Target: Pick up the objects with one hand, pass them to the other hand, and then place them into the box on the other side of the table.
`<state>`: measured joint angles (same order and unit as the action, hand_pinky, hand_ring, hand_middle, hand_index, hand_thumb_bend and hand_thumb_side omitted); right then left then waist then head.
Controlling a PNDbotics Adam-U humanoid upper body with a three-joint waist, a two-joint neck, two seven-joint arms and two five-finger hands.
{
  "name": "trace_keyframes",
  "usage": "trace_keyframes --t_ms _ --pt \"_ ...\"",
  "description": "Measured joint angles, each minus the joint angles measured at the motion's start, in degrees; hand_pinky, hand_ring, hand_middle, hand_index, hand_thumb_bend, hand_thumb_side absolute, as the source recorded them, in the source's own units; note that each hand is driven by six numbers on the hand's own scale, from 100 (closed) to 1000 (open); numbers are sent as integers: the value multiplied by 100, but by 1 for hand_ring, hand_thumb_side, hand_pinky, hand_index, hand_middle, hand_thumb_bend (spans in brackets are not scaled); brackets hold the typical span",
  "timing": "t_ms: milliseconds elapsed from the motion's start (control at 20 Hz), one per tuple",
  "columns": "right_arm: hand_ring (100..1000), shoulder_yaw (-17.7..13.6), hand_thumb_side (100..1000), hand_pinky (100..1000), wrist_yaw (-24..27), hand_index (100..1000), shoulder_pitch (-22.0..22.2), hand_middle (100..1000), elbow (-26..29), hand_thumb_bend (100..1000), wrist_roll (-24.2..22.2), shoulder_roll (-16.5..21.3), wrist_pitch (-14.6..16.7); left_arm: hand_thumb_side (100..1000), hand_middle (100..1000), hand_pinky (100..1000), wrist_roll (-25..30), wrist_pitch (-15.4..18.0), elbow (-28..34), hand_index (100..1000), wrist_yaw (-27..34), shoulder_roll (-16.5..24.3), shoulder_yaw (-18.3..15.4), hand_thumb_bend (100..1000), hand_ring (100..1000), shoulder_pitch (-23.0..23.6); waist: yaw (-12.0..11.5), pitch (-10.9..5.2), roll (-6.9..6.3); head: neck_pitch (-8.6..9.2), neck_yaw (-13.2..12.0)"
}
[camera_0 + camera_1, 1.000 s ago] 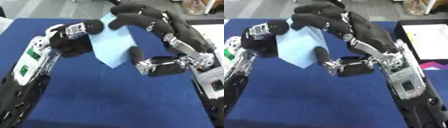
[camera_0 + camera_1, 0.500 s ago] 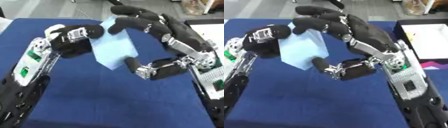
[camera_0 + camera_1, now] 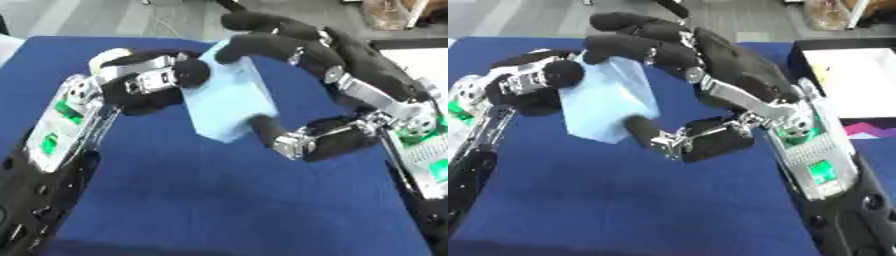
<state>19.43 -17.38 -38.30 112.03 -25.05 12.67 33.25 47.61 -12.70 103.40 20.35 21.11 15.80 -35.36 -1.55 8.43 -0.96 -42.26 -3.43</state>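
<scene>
I see a pale blue block (image 3: pixel 229 102) held up in the air above the blue worktop (image 3: pixel 219 200), about in the middle of the view, and both of my hands are on it at once. My left hand (image 3: pixel 153 85) comes in from the left side and has its curled fingers against the left face of the block, near the upper part — it is grasping the block, as far as I can judge from the black fingertip pressed on the blue surface. My right hand (image 3: pixel 702 55) reaches over from the right: its black fingers (image 3: pixel 627 45) are bent over the top edge of the block, and its thumb (image 3: pixel 642 129) presses against the lower right corner from below, so the block sits between the thumb and the fingers. So this hand is also closed on the block. The block is tilted, with one corner pointing down toward the worktop, and it does not touch the worktop. In the right eye view, at the right edge of the worktop, there is a dark box (image 3: pixel 833 50) with a white inside — it is well apart from the block and from both hands. Just beside the box, lower down, I can make out something pink and purple (image 3: pixel 868 131), but I cannot tell what it is.
</scene>
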Motion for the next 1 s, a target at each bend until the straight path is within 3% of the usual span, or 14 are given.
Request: trace_keyframes --t_ms 300,400,1000 --pt "1000 -34 100 1000 -17 1000 -6 864 71 100 101 33 -49 803 271 781 8 43 -36 590 -82 0 1 100 398 0 0 0 0 -1 2" --pt "1000 -35 100 1000 -41 1000 -12 915 86 100 106 37 -49 801 271 780 11 51 -47 590 -93 0 1 100 397 0 0 0 0 -1 4" --pt "1000 -35 100 995 -561 1000 -53 974 93 100 -388 39 185 792 269 780 -3 127 -15 589 -157 0 0 100 397 -38 -8 -5 3 -3 26"
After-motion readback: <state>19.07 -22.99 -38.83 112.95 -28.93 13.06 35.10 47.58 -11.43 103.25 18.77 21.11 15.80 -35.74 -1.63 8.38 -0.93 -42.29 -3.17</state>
